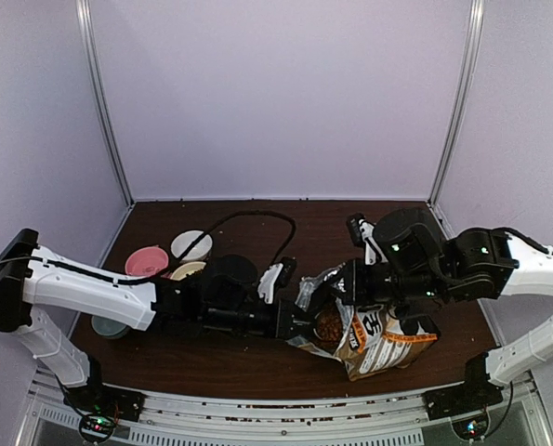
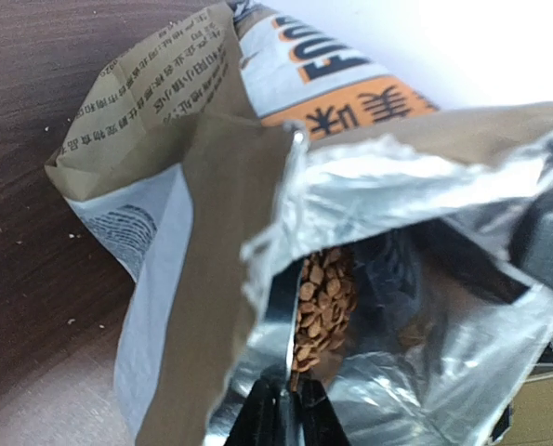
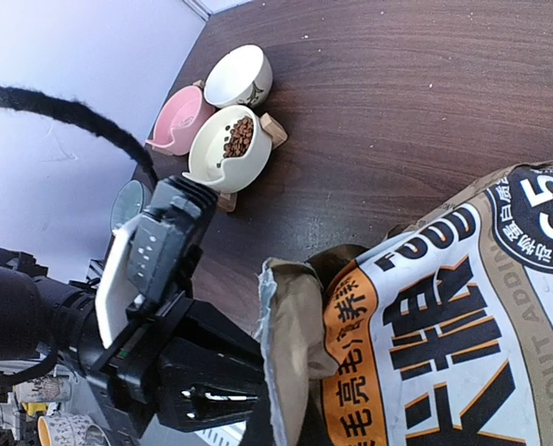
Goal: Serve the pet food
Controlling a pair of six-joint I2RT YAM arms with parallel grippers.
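I look down on the dark brown wooden desk [image 1: 257, 367], where both arms meet at a big brown-and-white paper bag with a shiny silver lining [image 1: 374, 339]. The bag lies tipped over, its open mouth facing left.

The left gripper [image 2: 283, 395] is inside the mouth of the bag. Its fingers are pinched narrow around a thin silver piece. It looks like the bag's own silver lining, but I am not sure.

Just past it sits the pet food [image 2: 322, 297], a pile of small reddish-brown dry bits deep in the bag. More of it lies in a cream bowl with a wavy rim [image 3: 222, 153], far to the left of the bag. Next to that bowl are a pink bowl [image 3: 177, 121] and a white bowl [image 3: 239, 74].

The right gripper [image 1: 344, 289] is at the top edge of the bag. I cannot tell if it is wide or narrow, but it is most likely holding the paper.

On the bag I read big dark letters that look like "FOOD". A dark round badge shows "65", with "THOUT ADDI" along the edge. An orange band has Chinese words in it. The brown flap has tiny Chinese print that I cannot read.
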